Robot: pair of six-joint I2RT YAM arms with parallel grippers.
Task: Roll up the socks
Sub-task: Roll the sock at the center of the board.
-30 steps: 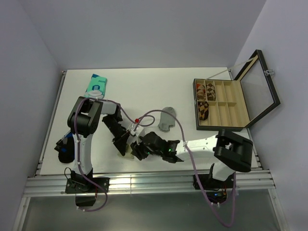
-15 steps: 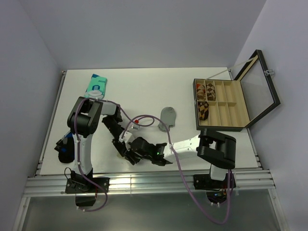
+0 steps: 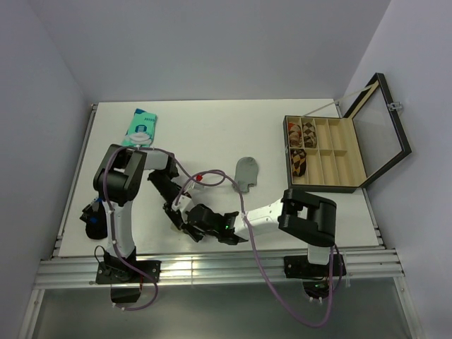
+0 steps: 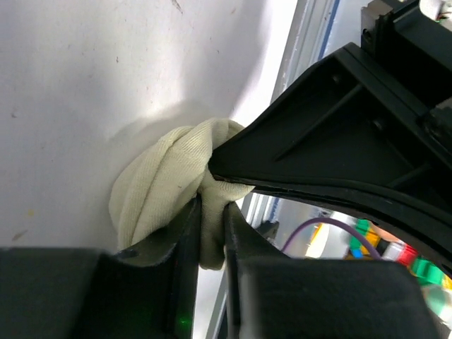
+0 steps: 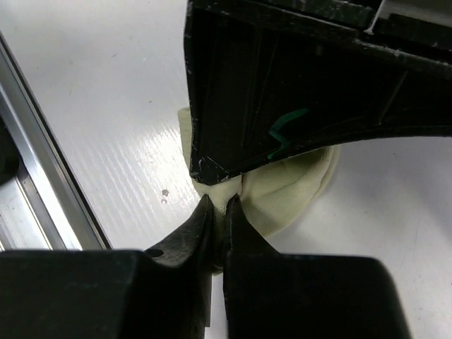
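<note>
The beige sock (image 4: 159, 185) is bunched into a rounded bundle on the white surface (image 3: 212, 134), close to its near edge and left of centre. A fold of it is clamped in the left pincer (image 4: 210, 212), whose fingers are drawn narrowly together on the fabric. Another fold is pinched by the right pincer (image 5: 219, 206), its tips almost touching. The grey sock (image 3: 247, 173) is laid flat near the middle, well apart. An open compartment box (image 3: 325, 152) is seen at the right, a teal packet (image 3: 141, 125) at the far left.
</note>
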